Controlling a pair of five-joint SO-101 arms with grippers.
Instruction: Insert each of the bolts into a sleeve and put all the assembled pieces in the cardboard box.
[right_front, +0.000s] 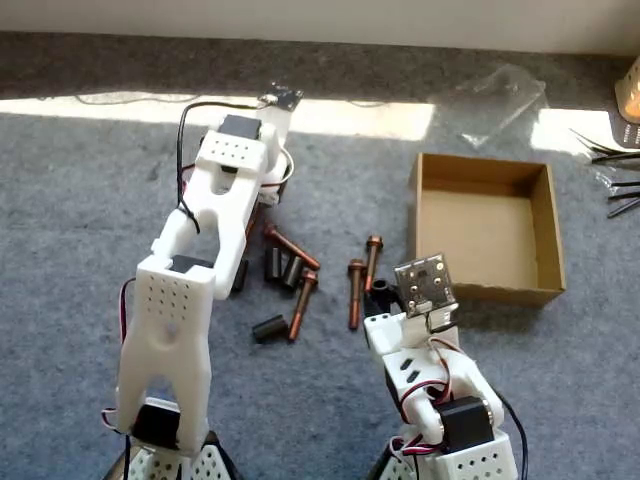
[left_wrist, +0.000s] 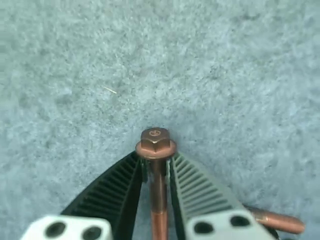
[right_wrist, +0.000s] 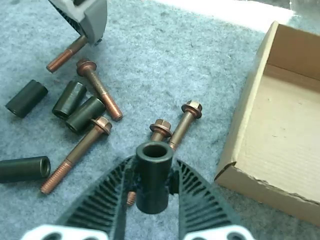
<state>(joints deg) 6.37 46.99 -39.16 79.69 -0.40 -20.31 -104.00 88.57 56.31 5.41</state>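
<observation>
My left gripper (left_wrist: 156, 161) is shut on a copper bolt (left_wrist: 156, 145), whose hex head sticks out past the fingertips above grey carpet. From the right wrist view that left gripper (right_wrist: 91, 31) hangs over the loose parts with the bolt (right_wrist: 65, 55) slanting out of it. My right gripper (right_wrist: 152, 167) is shut on a black sleeve (right_wrist: 152, 175), open end facing out, a little short of two bolts (right_wrist: 172, 125). Several bolts (right_front: 303, 303) and sleeves (right_front: 272, 263) lie between the arms. The open cardboard box (right_front: 485, 225) sits at the right with nothing inside.
Crumpled clear plastic (right_front: 495, 100) lies behind the box, and dark tools (right_front: 615, 185) lie at the right edge. One sleeve (right_front: 270, 328) rests apart, nearer the arm bases. Bare carpet stretches at the left and the front right.
</observation>
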